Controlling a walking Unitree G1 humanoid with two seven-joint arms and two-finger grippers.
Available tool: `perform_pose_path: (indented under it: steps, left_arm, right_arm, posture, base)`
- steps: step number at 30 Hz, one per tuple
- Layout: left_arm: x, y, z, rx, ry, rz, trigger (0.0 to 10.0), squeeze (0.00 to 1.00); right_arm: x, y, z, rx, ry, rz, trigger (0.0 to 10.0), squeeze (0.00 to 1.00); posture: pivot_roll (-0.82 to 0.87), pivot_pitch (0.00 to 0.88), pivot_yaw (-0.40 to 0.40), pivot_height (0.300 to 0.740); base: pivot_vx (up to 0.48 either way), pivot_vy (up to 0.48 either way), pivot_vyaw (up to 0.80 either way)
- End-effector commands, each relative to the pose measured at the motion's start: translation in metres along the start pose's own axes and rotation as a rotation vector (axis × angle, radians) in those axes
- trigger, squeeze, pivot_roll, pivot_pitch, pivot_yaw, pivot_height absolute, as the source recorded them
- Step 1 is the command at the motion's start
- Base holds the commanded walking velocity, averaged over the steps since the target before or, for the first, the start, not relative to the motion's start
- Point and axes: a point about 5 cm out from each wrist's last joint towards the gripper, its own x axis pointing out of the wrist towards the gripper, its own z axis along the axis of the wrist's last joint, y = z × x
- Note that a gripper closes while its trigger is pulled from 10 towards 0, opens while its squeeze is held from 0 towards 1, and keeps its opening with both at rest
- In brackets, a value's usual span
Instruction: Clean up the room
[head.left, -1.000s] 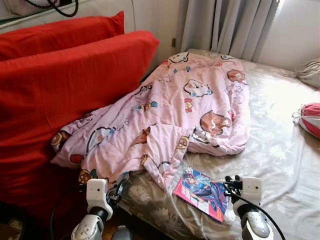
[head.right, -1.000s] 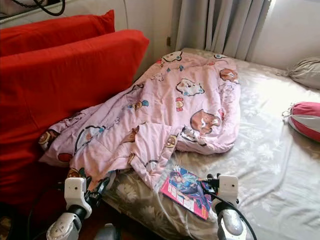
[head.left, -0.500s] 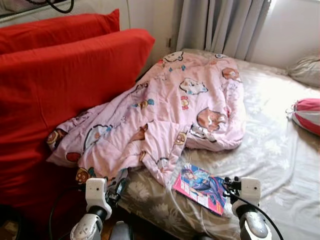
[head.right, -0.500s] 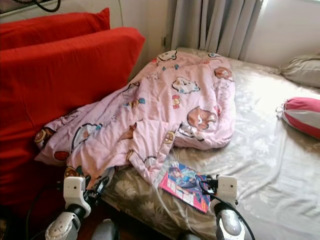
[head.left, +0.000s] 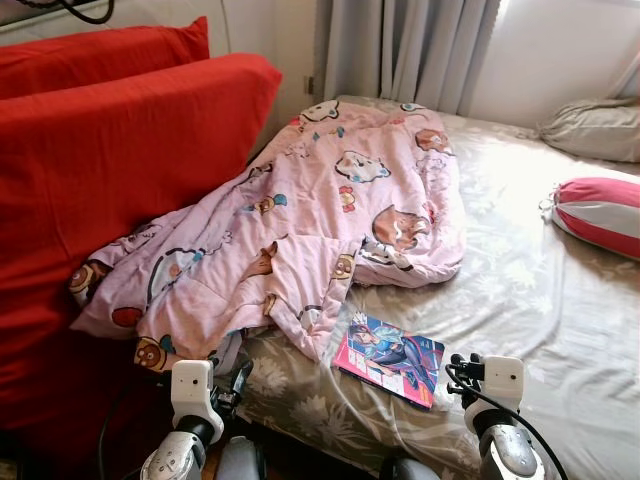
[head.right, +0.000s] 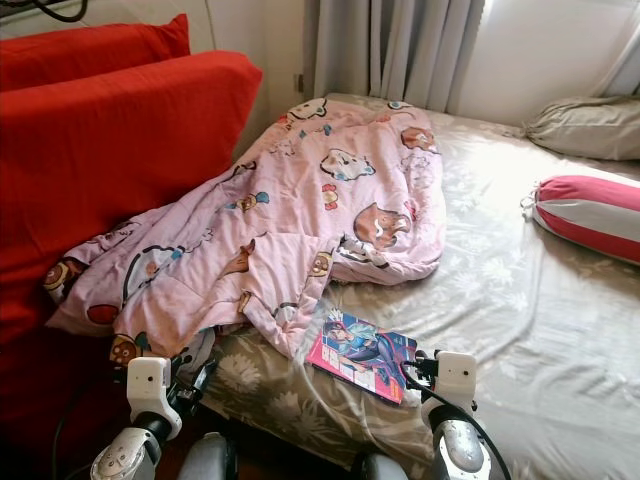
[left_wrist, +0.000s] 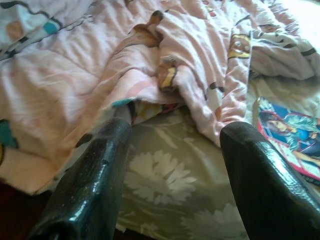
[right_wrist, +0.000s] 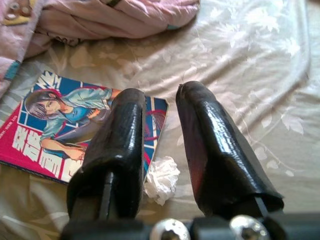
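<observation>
Pink quilt (head.left: 300, 240) and comic (head.left: 390, 357) have slid left: your camera turned. Left gripper (left_wrist: 172, 150) wide, right gripper (right_wrist: 160, 135) narrow, both empty.

A rumpled pink blanket (head.left: 300, 230) sprawls mid-frame; a comic (head.left: 390, 357) lies flat at lower centre, a tissue wad (right_wrist: 160, 180) just beside it.

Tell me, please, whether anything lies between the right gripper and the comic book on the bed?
A tissue does. The right gripper hovers just off the comic book, jaws slightly apart. A crumpled white tissue lies at the book's near corner under the gripper, and the pink quilt covers none of its near edge.
</observation>
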Motion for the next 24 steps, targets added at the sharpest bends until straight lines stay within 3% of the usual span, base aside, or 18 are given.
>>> perform_pose_path:
  steps: [1, 6, 18, 24]
  left_arm:
    - [-0.0008, -0.0003, -0.0004, -0.009, 0.001, 0.007, 10.0, 0.00]
    - [-0.0020, -0.0002, -0.0019, -0.012, 0.005, 0.013, 10.0, 0.00]
    - [-0.0026, 0.0004, -0.0023, -0.017, 0.011, 0.017, 10.0, 0.00]
    - [-0.0034, 0.0004, -0.0030, -0.019, 0.013, 0.017, 10.0, 0.00]
  right_arm:
    - [-0.0005, -0.0010, -0.0011, 0.014, 0.009, -0.009, 10.0, 0.00]
    - [-0.0009, -0.0018, -0.0020, 0.030, 0.012, -0.015, 10.0, 0.00]
    - [0.0001, -0.0015, -0.0006, 0.017, 0.009, -0.011, 10.0, 0.00]
    - [0.0004, -0.0010, -0.0004, 0.016, 0.009, -0.009, 10.0, 0.00]
  posture:
    - [0.10, 0.060, -0.065, 0.629]
    - [0.10, 0.059, -0.067, 0.629]
    - [0.10, 0.059, -0.069, 0.629]
    - [0.10, 0.061, -0.070, 0.629]
  base:
    - [0.000, 0.000, 0.00]
    - [0.000, 0.000, -0.61]
    - [0.000, 0.000, 0.00]
    - [0.303, 0.000, 0.00]
